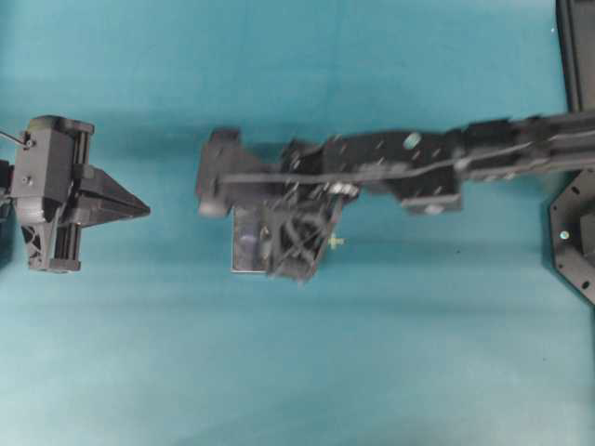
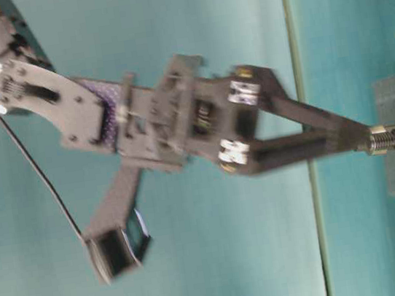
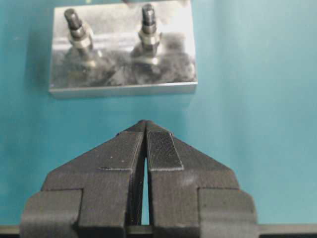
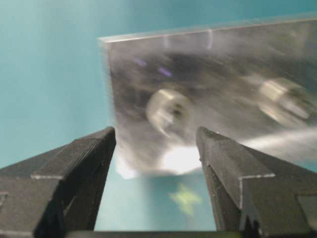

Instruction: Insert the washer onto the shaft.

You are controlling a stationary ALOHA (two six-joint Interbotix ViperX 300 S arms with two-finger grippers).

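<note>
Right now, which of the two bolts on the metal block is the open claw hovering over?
The bolt nearest the metal block's end edge; it sits between the open right claw's tips. The other bolt stands off to one side.

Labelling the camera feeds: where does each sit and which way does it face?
Overhead: above the table, looking down; both arms, metal plate.
Table-level: side-on, turned a quarter; right gripper open at a threaded shaft.
Left wrist: faces forward past shut left gripper to the plate.
Right wrist: looks down between spread fingers at the plate.
All four share the plate.

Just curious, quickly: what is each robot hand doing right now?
Left hand: closed, holding nothing.
Right hand: open, empty, above the metal plate.
</note>
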